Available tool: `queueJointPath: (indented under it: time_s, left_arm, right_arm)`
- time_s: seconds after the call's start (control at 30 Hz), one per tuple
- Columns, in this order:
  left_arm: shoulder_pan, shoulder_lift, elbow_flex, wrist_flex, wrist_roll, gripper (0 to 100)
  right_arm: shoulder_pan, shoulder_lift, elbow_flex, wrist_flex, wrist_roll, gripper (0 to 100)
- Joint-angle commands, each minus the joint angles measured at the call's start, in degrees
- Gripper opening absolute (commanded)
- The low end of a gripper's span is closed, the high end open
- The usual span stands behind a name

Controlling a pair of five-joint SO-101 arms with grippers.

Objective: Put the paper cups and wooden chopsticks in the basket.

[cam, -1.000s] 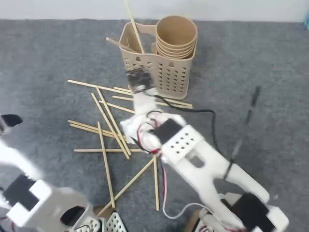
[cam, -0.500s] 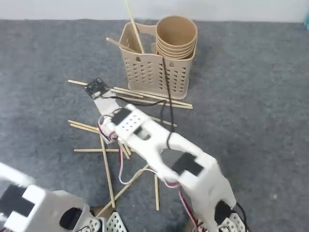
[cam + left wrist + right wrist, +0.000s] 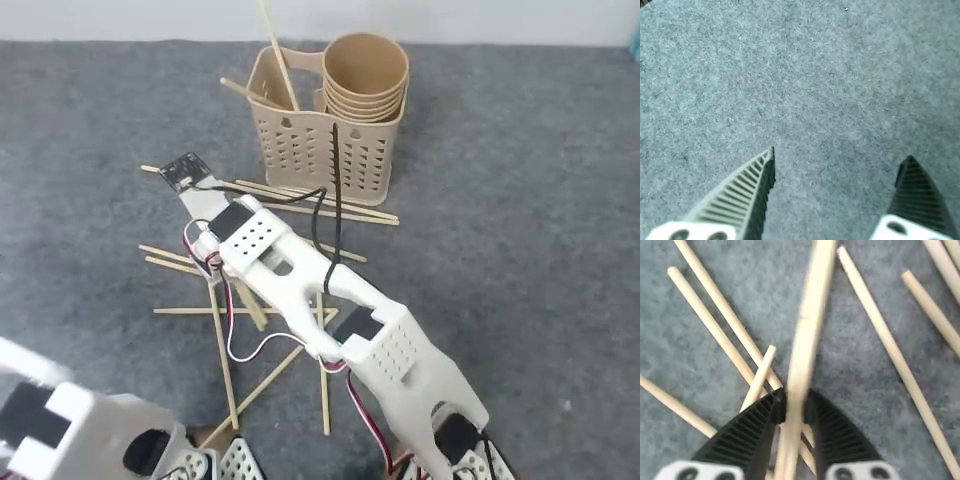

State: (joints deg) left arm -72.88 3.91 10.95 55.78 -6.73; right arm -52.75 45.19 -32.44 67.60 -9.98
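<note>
Grey felt-like cloth (image 3: 560,200) covers the whole table. Over it my right arm (image 3: 300,290) stretches from the near edge to the scattered sticks, and my left arm (image 3: 60,420) stands at the near left corner. The beige basket (image 3: 320,150), with many small holes in its walls, stands upright at the far side of the table. In its right part sits a stack of paper cups (image 3: 365,65), one inside another. In its left part two wooden chopsticks (image 3: 277,50) lean, with their ends above the rim. The other chopsticks (image 3: 220,340) lie loose on the cloth in front of the basket. Many cross one another, and a few lie just beside the foot of the basket. My right gripper (image 3: 792,400) is pressed closed on one chopstick (image 3: 807,330). This stick passes between the two black fingers and points away from them, over the sticks lying below. I cannot tell if it is lifted from the cloth. My left gripper (image 3: 840,160) has its fingers wide apart, holds nothing, and hangs above the grey cloth.
</note>
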Motion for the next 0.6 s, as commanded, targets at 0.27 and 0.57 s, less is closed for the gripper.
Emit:
queueJointPath:
  time_s: [0.27,0.57]
  left_arm:
    - [-0.4,-0.5,-0.4,-1.7,-0.3,36]
    - [-0.4,-0.5,-0.4,-1.7,-0.3,36]
  right_arm:
    - [0.6,-3.4,-3.4,4.2,1.1,0.8]
    - [0.6,-9.9,-3.4,8.1,2.9,0.8]
